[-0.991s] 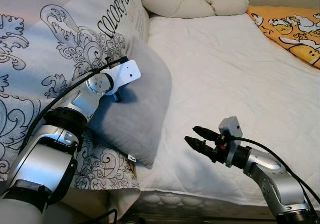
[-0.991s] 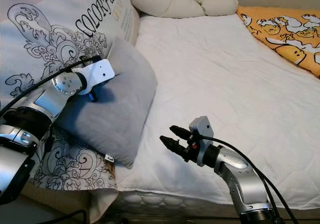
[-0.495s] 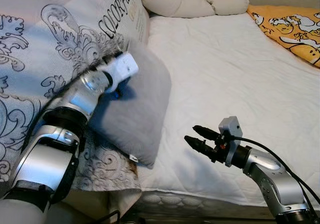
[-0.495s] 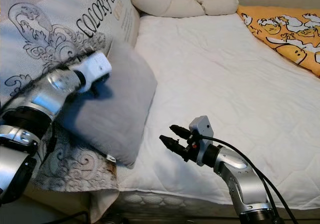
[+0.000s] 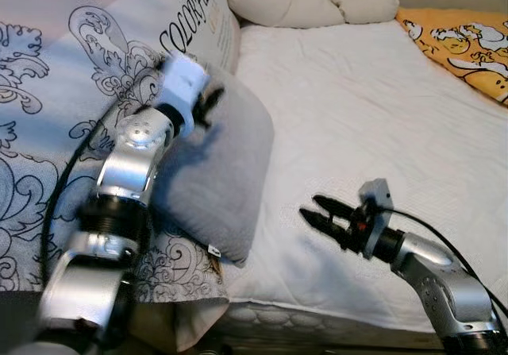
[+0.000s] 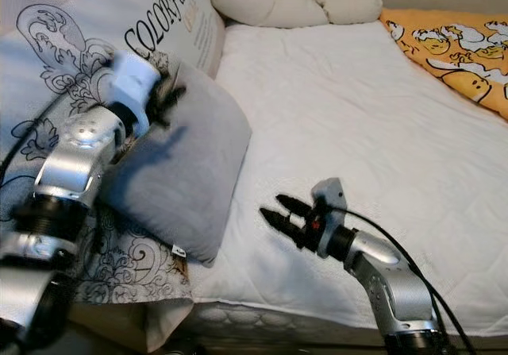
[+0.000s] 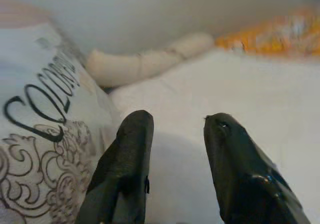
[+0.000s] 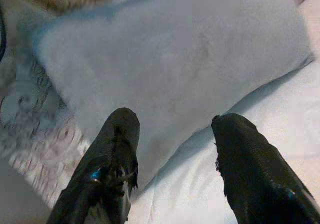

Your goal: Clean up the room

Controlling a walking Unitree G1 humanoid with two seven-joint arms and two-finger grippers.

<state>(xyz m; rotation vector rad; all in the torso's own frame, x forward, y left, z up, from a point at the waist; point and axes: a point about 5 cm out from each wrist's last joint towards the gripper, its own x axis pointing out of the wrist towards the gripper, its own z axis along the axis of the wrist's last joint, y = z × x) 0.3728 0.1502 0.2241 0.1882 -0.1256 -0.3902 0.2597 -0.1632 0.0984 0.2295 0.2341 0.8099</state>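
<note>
Two grippers, both with fingers spread and empty: our left gripper (image 5: 208,101) hovers over the grey pillow (image 5: 222,184) leaning on the patterned cushion (image 5: 71,77); our right gripper (image 5: 316,212) hangs above the white mattress (image 5: 373,109), beside it.

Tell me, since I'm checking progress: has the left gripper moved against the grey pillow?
Yes. The left gripper has risen from the grey pillow's face to its top edge.

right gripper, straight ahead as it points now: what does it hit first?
Probably the soft grey square pillow. The right gripper, fingers open, hangs low over the white quilted mattress and points at the pillow; remaining depth is unclear.
</note>
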